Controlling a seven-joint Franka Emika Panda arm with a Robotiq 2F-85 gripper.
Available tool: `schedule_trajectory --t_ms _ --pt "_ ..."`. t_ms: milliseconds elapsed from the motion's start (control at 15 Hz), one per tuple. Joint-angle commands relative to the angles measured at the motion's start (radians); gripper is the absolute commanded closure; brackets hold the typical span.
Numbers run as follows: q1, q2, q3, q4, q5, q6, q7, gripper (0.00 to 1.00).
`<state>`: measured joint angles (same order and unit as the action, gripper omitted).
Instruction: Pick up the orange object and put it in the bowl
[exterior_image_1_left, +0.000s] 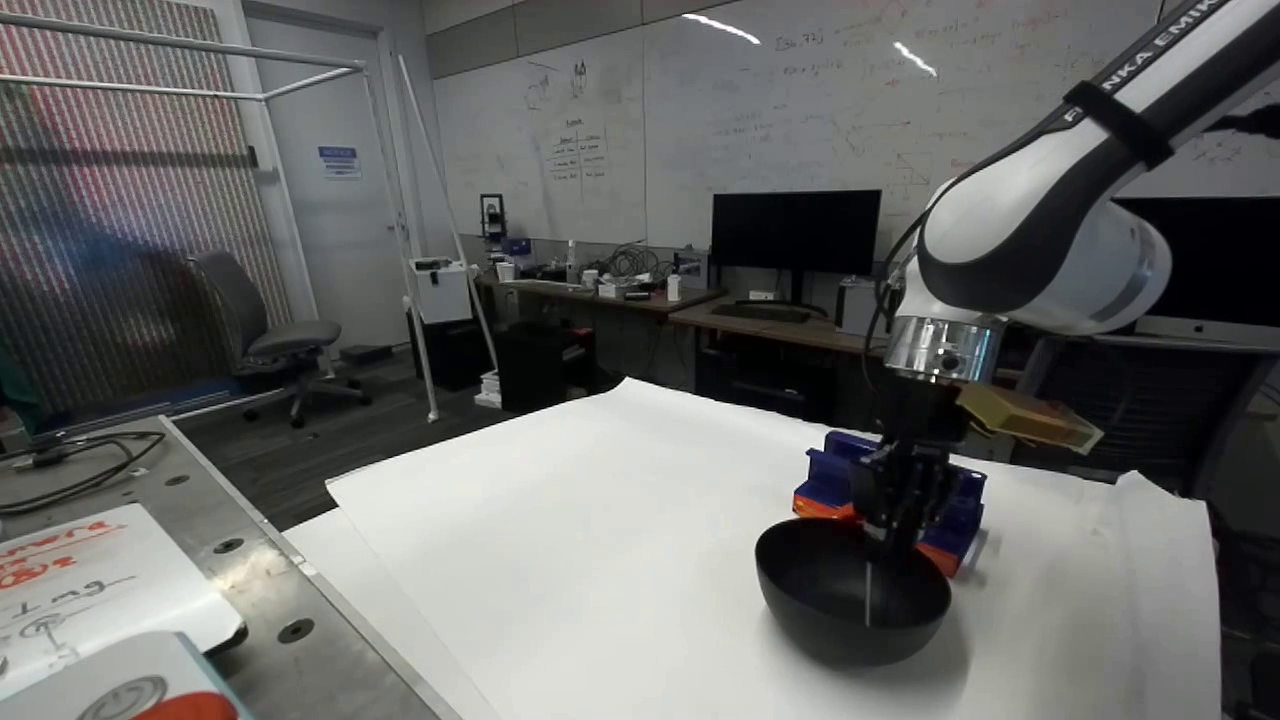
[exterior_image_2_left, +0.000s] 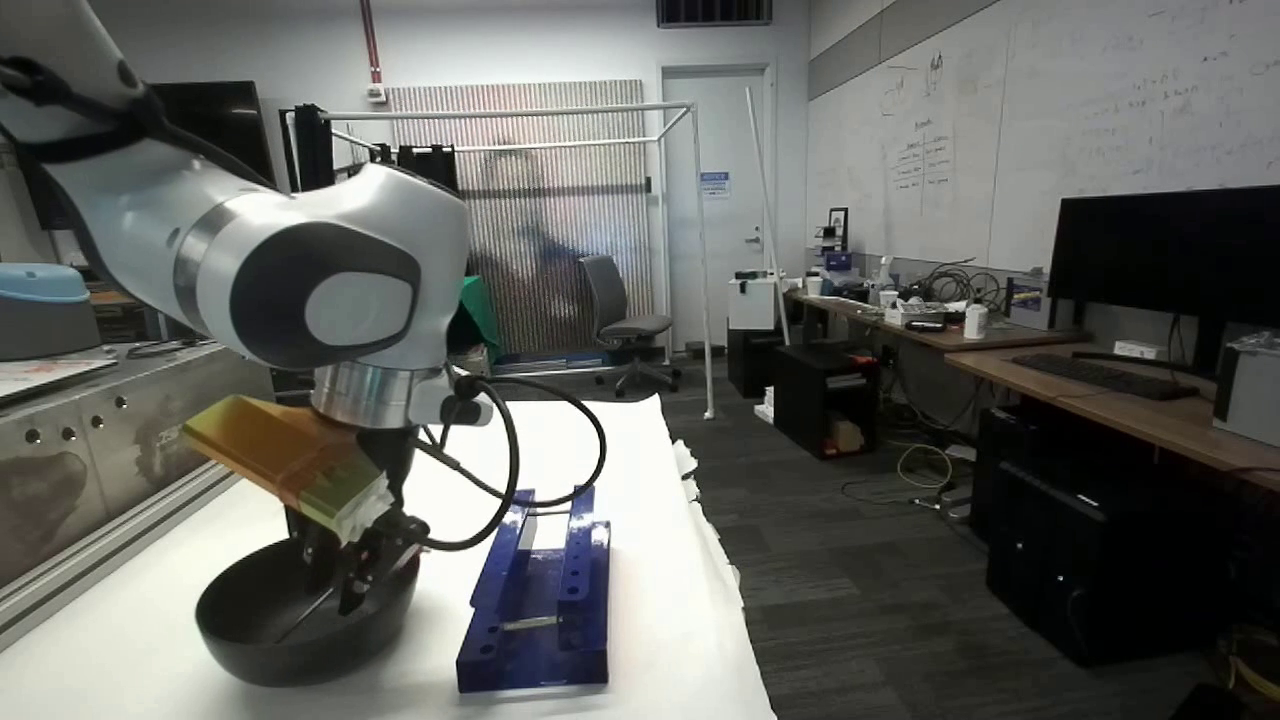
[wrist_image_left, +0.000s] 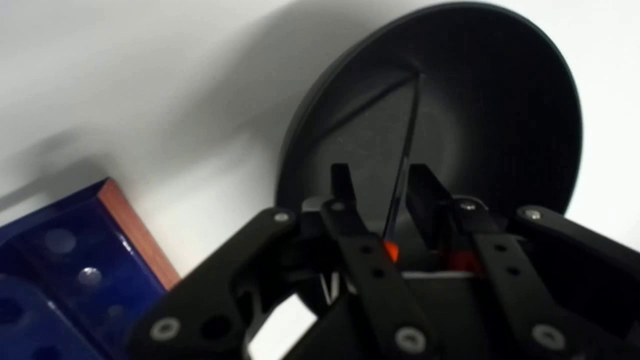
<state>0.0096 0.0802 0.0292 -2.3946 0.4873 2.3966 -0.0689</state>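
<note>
The round black bowl (exterior_image_1_left: 850, 635) stands on the white-covered table in both exterior views (exterior_image_2_left: 300, 655); it fills the upper right of the wrist view (wrist_image_left: 510, 100). My gripper (exterior_image_1_left: 888, 545) points down into it, also in an exterior view (exterior_image_2_left: 332, 592). In the wrist view its fingertips (wrist_image_left: 381, 187) are apart. A thin rod (wrist_image_left: 407, 135) runs between them, its far end touching the bowl's inside. A small orange piece (wrist_image_left: 391, 251) shows at the rod's near end, partly hidden by the left finger. A dark red patch beside the right finger is unclear.
A blue ridged block (exterior_image_2_left: 535, 600) with an orange-red base edge stands beside the bowl, close to the gripper; it also shows in the wrist view (wrist_image_left: 75, 250). A cable (exterior_image_2_left: 515, 450) loops from the wrist. A yellow-orange box (exterior_image_2_left: 290, 460) is fixed to the wrist.
</note>
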Motion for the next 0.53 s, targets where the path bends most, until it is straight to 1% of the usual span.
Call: schedule_trajectory --t_ms 0,200,267,400,467 --pt "-0.001 0.005 0.008 -0.012 0.018 0.031 -0.016 0.31" --pt "-0.003 -0.044 0.006 -0.008 -0.003 0.038 -0.017 0.09" --pt "-0.005 -0.077 0.002 -0.005 -0.007 0.022 -0.008 0.01" --pt "-0.006 -0.145 -0.003 -0.002 -0.011 -0.001 -0.019 0.0" --pt "-0.003 -0.181 -0.007 -0.003 -0.031 -0.003 0.021 0.0"
